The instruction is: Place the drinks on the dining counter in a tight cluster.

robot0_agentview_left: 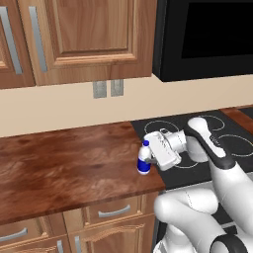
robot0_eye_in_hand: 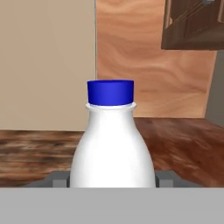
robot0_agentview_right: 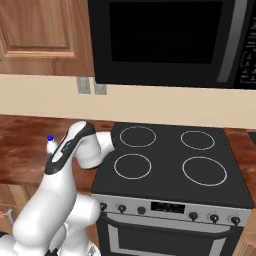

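A small white bottle with a blue cap [robot0_agentview_left: 144,159] stands upright near the right front corner of a wood worktop [robot0_agentview_left: 64,163] backed by a beige wall. My gripper [robot0_agentview_left: 148,161] reaches it from the right, level with the bottle's body. In the hand view the bottle [robot0_eye_in_hand: 112,148] sits between the two fingertips [robot0_eye_in_hand: 60,178], which press against both its sides, so the gripper [robot0_eye_in_hand: 112,179] is shut on it. From the right base view only the bottle's cap and neck [robot0_agentview_right: 50,144] peek out behind my arm. The dining counter is out of view.
A black four-burner stove [robot0_agentview_right: 170,160] adjoins the worktop on the right. Above it hangs a black microwave [robot0_agentview_right: 165,40]. Wood upper cabinets [robot0_agentview_left: 84,34] hang over the worktop, with wall outlets [robot0_agentview_left: 107,89] below them. The worktop's front edge lies close to the bottle.
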### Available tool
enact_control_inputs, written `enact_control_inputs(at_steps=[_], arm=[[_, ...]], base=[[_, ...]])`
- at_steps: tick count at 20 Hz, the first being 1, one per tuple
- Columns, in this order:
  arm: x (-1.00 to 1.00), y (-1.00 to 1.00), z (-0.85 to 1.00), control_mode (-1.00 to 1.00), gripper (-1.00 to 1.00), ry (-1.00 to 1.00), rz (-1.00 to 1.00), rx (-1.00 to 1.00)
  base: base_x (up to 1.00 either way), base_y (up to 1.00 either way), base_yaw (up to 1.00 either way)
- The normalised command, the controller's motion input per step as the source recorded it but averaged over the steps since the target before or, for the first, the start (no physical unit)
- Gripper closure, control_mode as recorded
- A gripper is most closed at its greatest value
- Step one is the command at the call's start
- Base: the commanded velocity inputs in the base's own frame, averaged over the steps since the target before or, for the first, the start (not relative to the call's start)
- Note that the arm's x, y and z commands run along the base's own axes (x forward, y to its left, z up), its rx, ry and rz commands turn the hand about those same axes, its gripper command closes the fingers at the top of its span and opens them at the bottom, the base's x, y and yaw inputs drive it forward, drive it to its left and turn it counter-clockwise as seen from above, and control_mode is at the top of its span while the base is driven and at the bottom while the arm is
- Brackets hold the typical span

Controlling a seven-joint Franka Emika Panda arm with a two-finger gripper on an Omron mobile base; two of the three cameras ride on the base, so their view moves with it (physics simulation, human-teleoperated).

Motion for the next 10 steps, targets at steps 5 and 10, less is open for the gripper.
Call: enact_control_inputs(at_steps=[5, 10], arm=[[0.0, 0.0, 0.0, 1.0, 1.0, 0.0, 0.0, 0.0], [0.0, 0.0, 0.0, 1.0, 1.0, 0.0, 0.0, 0.0]], base=[[-0.52, 0.03, 0.02], [-0.66, 0.06, 0.03]])
